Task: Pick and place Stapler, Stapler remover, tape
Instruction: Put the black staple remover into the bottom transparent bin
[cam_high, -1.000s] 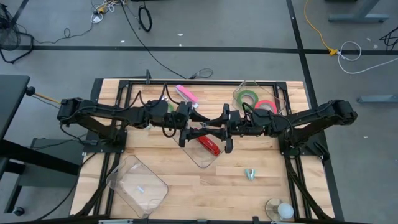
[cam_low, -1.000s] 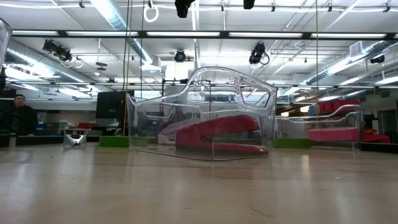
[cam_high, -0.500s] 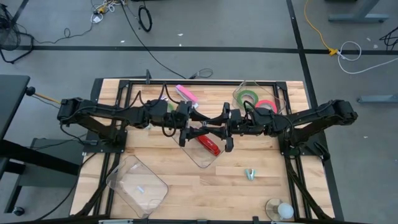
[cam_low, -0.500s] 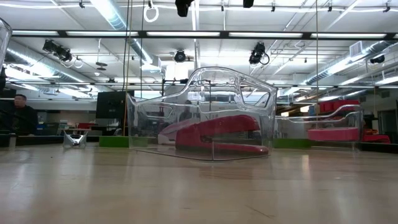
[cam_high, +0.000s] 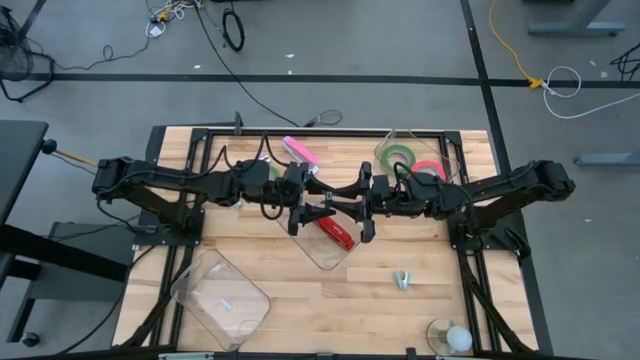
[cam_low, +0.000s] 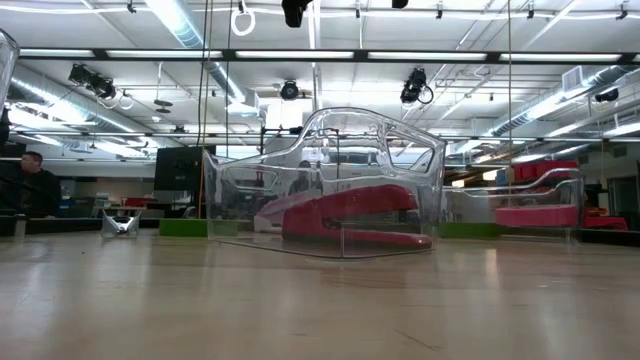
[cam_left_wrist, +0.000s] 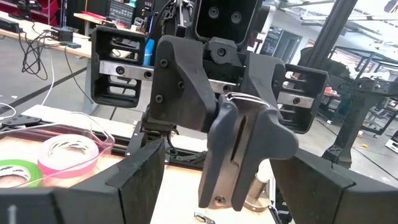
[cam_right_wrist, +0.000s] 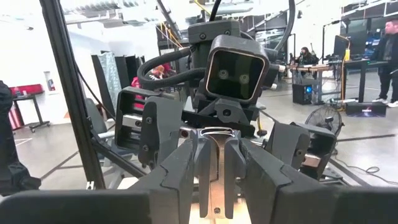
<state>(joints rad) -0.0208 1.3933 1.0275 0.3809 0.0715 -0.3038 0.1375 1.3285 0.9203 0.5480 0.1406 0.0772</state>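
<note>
The red stapler (cam_high: 337, 233) lies inside a clear container (cam_high: 322, 255) at mid-table; the low view shows it resting flat on the container's floor (cam_low: 350, 218). The silver stapler remover (cam_high: 402, 280) lies on the table toward the near right. Green tape (cam_high: 400, 155) and red-pink tape (cam_high: 430, 170) lie in a clear tray at the far right. My left gripper (cam_high: 316, 210) is open and my right gripper (cam_high: 332, 208) is only partly shut. They face each other tip to tip, high above the container's far part. In the left wrist view the right gripper's partly shut fingers (cam_left_wrist: 239, 149) stand between my left fingers.
A pink object (cam_high: 300, 152) lies at the far edge behind the left gripper. A second clear container (cam_high: 222, 298) lies at the near left. A white round object (cam_high: 452, 338) sits at the near right corner. Bare wood (cam_high: 300, 300) lies near the front.
</note>
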